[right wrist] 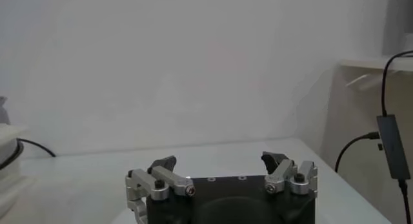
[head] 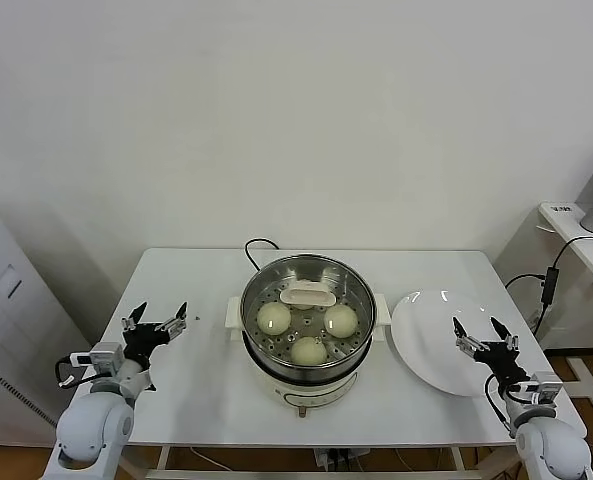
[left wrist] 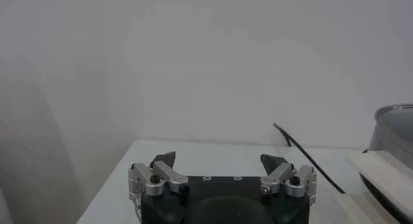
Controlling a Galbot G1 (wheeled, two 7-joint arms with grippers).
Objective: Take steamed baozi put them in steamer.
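1. we see four cream-white steamed baozi (head: 274, 318) on a perforated silver tray.
2. our steamer (head: 361, 298) is shiny steel on a white base, with a black cord (head: 253, 248).
3. the plate (head: 431, 345) and table (head: 186, 385) are white.
4. both hands are black and silver.

Looks like lab or test room, not home kitchen: bare white wall (head: 296, 110), plain white rectangular table (head: 206, 390), grey cabinet (head: 6, 320) at one side, white desk with black cables (head: 551, 275) at other.
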